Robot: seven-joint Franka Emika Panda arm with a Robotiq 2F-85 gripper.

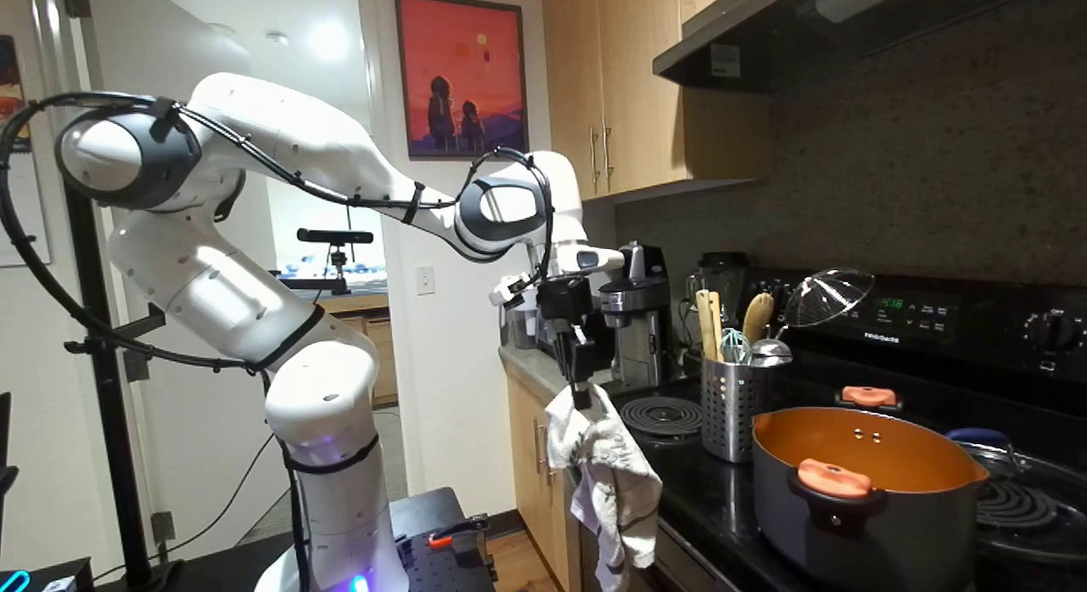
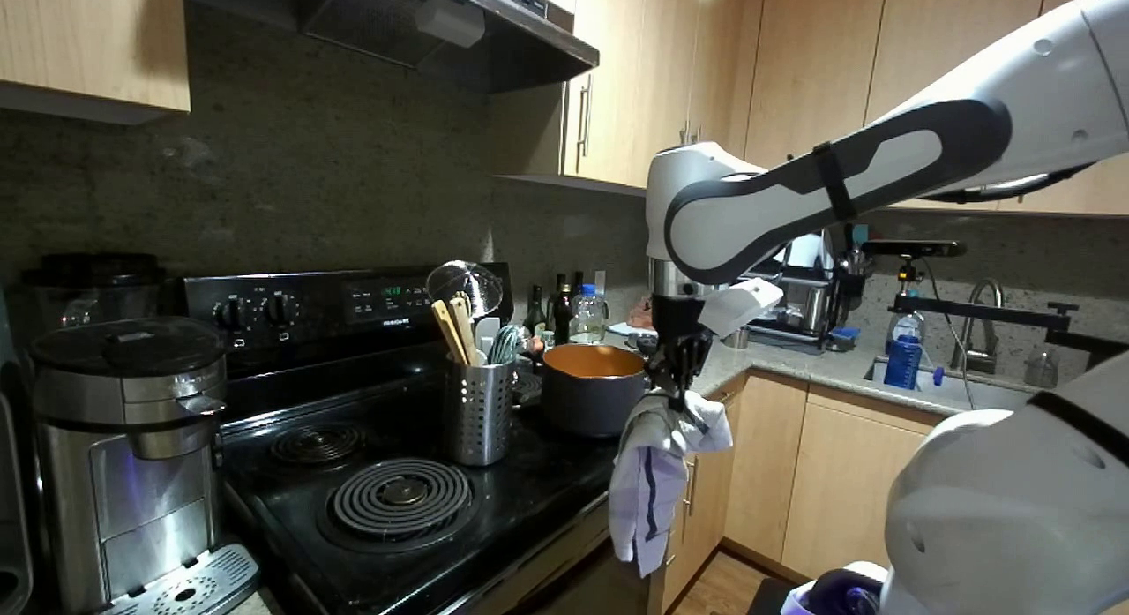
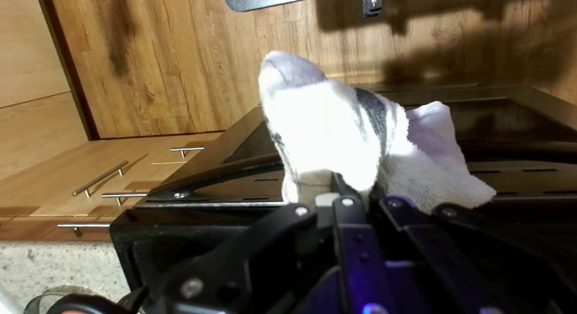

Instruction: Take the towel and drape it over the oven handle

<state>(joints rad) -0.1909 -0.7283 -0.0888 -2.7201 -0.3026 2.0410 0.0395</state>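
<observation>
The towel (image 1: 616, 490) is white with dark stripes. It hangs bunched from my gripper (image 1: 582, 395) in both exterior views, including here (image 2: 648, 491). My gripper (image 2: 677, 401) points down and is shut on the towel's upper part, just outside the stove's front edge. In the wrist view the towel (image 3: 324, 129) spreads beyond the fingertips (image 3: 360, 194). The dark oven handle (image 3: 225, 171) runs across the oven front there, showing on both sides of the towel. The towel hides its middle. I cannot tell whether the towel touches the handle.
The black stovetop (image 2: 265, 527) holds a large pot (image 1: 866, 532) with an orange inside and a metal utensil holder (image 1: 727, 414). A coffee machine (image 2: 132, 456) stands beside the stove. A range hood (image 2: 494, 33) hangs above. Cabinet handles (image 3: 101, 179) stick out beside the oven.
</observation>
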